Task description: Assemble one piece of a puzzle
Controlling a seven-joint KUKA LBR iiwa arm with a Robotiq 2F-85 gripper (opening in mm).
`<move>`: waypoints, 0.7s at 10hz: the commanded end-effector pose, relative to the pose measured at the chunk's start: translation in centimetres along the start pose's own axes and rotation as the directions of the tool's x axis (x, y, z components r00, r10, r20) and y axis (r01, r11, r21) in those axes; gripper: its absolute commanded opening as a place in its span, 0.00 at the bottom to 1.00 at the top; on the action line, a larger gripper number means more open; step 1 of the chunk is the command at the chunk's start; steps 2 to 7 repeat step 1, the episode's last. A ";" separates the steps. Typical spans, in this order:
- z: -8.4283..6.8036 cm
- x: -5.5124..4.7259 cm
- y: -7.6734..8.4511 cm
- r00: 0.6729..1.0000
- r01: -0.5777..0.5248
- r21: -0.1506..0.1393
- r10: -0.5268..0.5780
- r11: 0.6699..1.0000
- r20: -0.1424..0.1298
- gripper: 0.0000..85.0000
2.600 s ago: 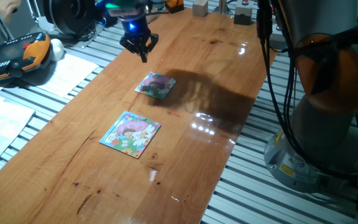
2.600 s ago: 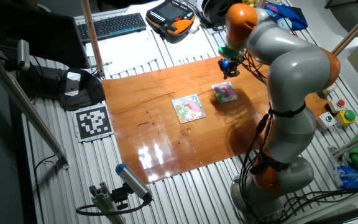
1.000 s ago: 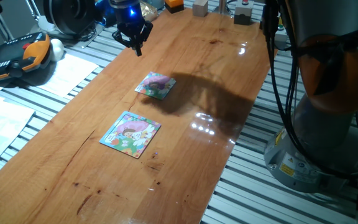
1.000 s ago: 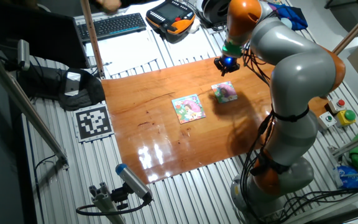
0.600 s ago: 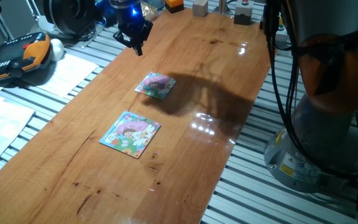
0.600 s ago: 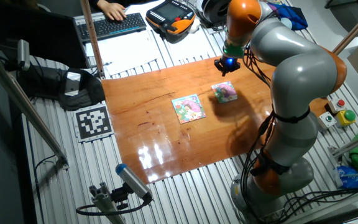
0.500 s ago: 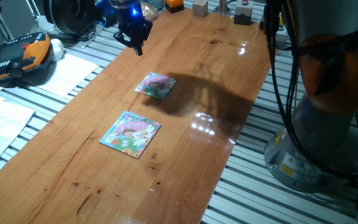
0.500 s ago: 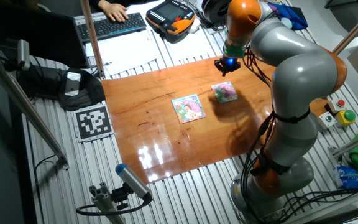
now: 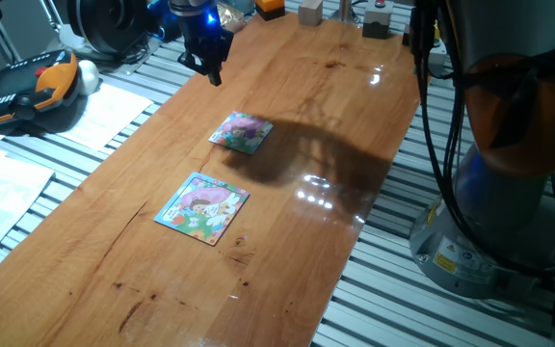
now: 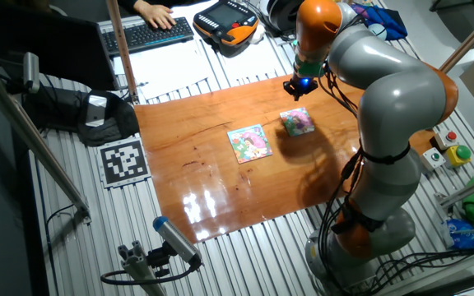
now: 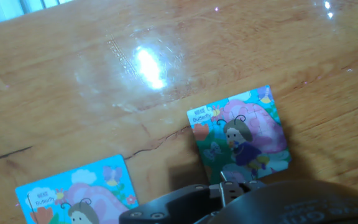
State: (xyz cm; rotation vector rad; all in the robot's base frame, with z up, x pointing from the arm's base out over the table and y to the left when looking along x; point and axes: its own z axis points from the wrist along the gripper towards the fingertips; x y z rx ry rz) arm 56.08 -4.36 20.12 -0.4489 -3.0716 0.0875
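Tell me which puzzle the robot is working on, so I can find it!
Look at the long wooden table. Two square cartoon puzzles lie on it; pick the puzzle nearer the gripper. It is smaller than the other puzzle, which has a light-blue border.

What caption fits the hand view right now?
Hand view over the wooden table: the puzzle ahead, larger puzzle at lower left, gripper at the bottom edge.

Wooden surface (image 9: 287, 106) with two flat obstacles: the puzzle (image 9: 241, 132) and, nearer the front, a larger puzzle (image 9: 202, 207). Bare wood separates them. The hand (image 9: 210, 72) hangs high above the puzzle.
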 end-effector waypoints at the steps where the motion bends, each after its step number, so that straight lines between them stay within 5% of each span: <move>1: 0.0 0.0 0.0 1.000 -0.002 0.002 0.002 1.000 0.000 0.00; 7: 0.0 0.0 0.0 1.000 -0.002 0.002 0.002 1.000 0.000 0.00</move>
